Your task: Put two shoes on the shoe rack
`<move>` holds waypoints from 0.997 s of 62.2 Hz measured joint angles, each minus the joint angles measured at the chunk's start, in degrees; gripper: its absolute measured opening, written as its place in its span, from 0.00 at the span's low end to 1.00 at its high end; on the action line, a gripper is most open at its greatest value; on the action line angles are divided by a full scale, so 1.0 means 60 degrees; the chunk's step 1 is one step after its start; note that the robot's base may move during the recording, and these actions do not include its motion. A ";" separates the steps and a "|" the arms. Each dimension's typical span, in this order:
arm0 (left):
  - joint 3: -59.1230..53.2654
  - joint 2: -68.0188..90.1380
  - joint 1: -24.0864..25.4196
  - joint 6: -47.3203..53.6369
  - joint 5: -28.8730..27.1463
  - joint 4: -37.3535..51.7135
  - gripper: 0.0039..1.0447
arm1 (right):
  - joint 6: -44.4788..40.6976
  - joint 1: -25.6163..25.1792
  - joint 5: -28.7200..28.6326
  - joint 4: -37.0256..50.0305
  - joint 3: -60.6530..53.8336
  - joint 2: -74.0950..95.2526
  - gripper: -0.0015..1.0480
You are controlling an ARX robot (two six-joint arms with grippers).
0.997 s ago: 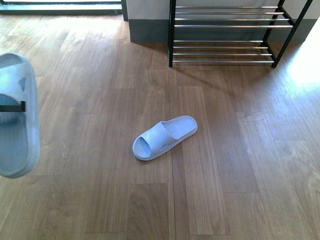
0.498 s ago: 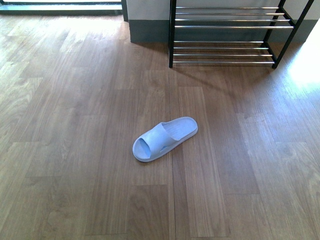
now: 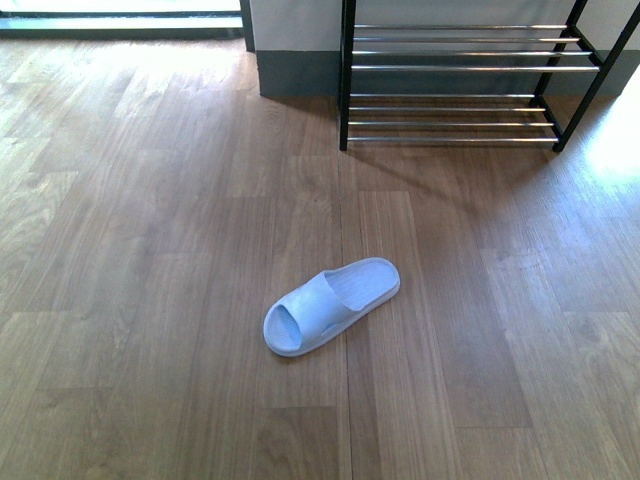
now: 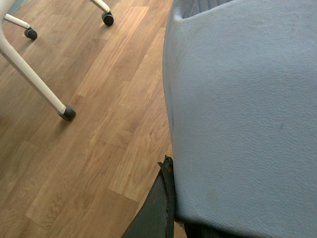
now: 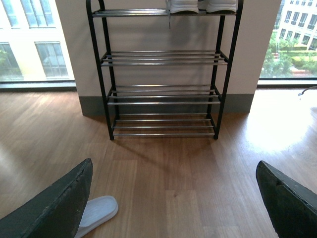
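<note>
From the front, neither of my arms shows. One pale blue sandal (image 3: 330, 305) lies on the wooden floor (image 3: 150, 250), sole down, well apart from the shoe rack (image 3: 450, 68), which stands against the wall at the far right. The rack shelves that show here are bare chrome rods.

At my left wrist, my left gripper (image 4: 178, 225) holds the second sandal (image 4: 242, 114). Its blue surface fills most of the picture, raised above the floor. One dark finger (image 4: 157, 210) presses against its edge; the other finger is hidden behind the sandal. Beyond it, white chair legs (image 4: 34, 79) on black castors stand on the floor.

At my right wrist, my right gripper (image 5: 173, 168) is spread wide and holds nothing, its two dark fingers (image 5: 59, 208) far apart over the floor. Straight ahead between them stands the shoe rack, with four tiers. A pair of white-soled shoes (image 5: 203, 5) sits on the top tier, mostly cut off by the picture's edge; the three lower tiers hold nothing. The end of the pale blue sandal on the floor peeks out just beside one finger. Windows flank the wall behind the rack.
</note>
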 joint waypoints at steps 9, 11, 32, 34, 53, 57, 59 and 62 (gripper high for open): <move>0.0000 -0.0004 0.0000 0.0000 0.0000 0.0000 0.02 | 0.0004 0.0000 0.0000 0.0000 0.0000 0.0000 0.91; 0.0000 -0.0004 0.0000 0.0004 0.0000 0.0000 0.02 | 0.0000 0.0000 0.0000 0.0000 0.0000 0.0000 0.91; 0.0000 0.0007 -0.0066 0.0011 0.0040 0.0004 0.02 | 0.0000 0.0000 0.0004 0.0000 0.0000 0.0000 0.91; 0.0000 0.0007 -0.0058 0.0007 0.0040 0.0000 0.02 | 0.0004 0.0000 -0.0047 0.0000 0.0000 0.0000 0.91; -0.0004 0.0018 -0.0007 0.0015 -0.0025 0.0000 0.02 | -0.0688 -0.1078 -0.3268 -0.0040 0.0204 0.1118 0.91; -0.0004 0.0018 -0.0011 0.0015 -0.0007 0.0000 0.02 | -0.0863 -0.1370 -0.4543 0.0896 0.0372 0.2590 0.91; -0.0007 0.0018 -0.0015 0.0026 0.0004 0.0000 0.02 | -0.1045 -0.1304 -0.4717 0.1719 0.0594 0.3679 0.91; -0.0007 0.0018 -0.0015 0.0026 0.0000 0.0000 0.02 | -0.1566 -0.0943 -0.4411 0.3421 0.1122 0.5818 0.91</move>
